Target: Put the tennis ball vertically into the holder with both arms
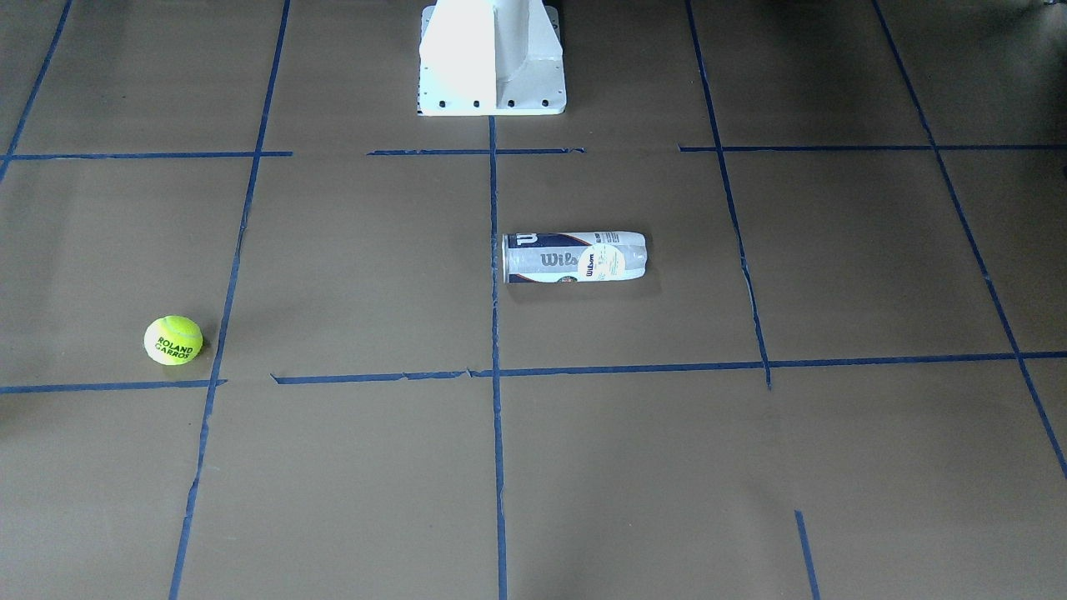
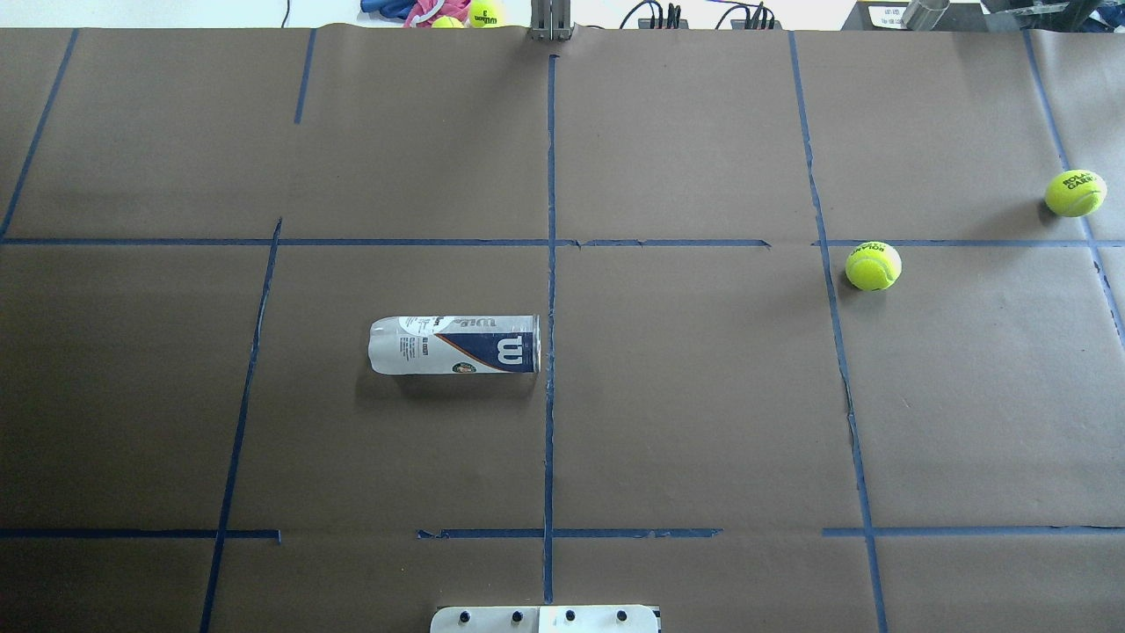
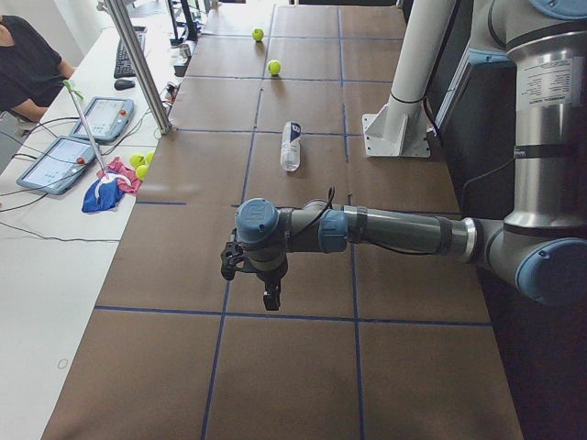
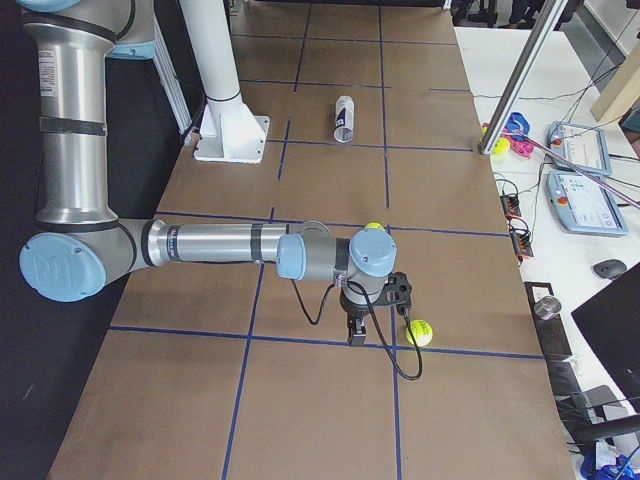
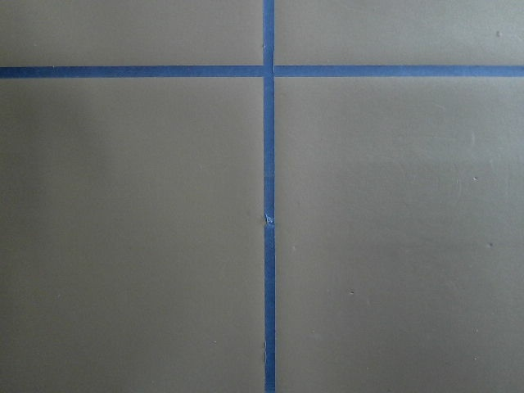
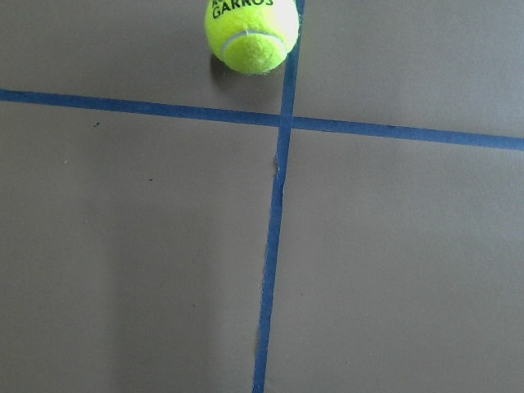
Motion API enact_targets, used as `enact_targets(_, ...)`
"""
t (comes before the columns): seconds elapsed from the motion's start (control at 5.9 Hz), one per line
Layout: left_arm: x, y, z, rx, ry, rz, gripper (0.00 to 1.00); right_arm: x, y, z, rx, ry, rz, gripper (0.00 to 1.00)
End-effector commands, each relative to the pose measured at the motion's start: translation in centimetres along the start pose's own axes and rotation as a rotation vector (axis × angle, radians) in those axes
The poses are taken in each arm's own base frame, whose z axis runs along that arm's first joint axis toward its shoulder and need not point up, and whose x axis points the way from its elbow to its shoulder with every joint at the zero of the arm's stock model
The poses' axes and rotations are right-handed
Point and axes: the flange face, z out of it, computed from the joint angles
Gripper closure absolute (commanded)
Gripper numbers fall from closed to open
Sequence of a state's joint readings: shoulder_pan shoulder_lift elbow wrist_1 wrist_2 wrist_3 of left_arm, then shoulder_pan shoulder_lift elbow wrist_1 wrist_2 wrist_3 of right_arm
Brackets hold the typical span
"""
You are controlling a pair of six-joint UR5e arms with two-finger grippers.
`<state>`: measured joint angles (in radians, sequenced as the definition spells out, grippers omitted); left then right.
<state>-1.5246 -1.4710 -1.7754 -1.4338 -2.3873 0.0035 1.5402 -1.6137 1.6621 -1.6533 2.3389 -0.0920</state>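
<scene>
The holder (image 2: 455, 345), a clear Wilson can with a navy and white label, lies on its side near the table's middle; it also shows in the front view (image 1: 575, 257). A tennis ball (image 2: 873, 266) lies on the robot's right, also seen in the front view (image 1: 173, 340). A second lettered tennis ball (image 2: 1074, 192) lies further right and shows at the top of the right wrist view (image 6: 250, 33). My right gripper (image 4: 358, 330) hangs over the table beside that ball (image 4: 419, 333). My left gripper (image 3: 266, 289) hangs over bare table, far from the can (image 3: 291, 145). I cannot tell whether either is open.
The white pedestal (image 1: 492, 58) stands at the robot's edge of the table. Blue tape lines cross the brown paper cover. Beyond the far edge are spare balls (image 2: 485, 12), cables and tablets (image 3: 112, 117). A person (image 3: 27, 69) sits at the side desk.
</scene>
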Motion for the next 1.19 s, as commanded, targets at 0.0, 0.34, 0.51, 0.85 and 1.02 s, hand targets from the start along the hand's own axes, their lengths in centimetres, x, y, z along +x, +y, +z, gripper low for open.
enact_targets(0.0,0.0,-0.3,0.3,-0.006,0.007,-0.001,0.0,0.0,0.0,0.2,-0.005,0.001,0.001,0.0)
enact_targets(0.34,0.0,0.2,0.3,-0.004,0.01,0.009,0.0,-0.4,-0.1,0.4,-0.007,0.001,-0.013,0.0)
enact_targets(0.51,0.8,-0.1,0.1,0.012,0.01,0.041,0.0,-1.2,-0.3,-0.3,0.007,0.001,-0.037,0.0)
enact_targets(0.85,7.0,-2.1,2.9,0.051,0.021,0.269,0.0,-1.7,-0.3,-0.1,0.006,-0.033,-0.035,0.0)
enact_targets(1.02,11.2,-3.7,3.5,0.082,0.035,0.39,0.0,-2.7,-0.6,-0.1,0.006,-0.035,-0.057,0.0)
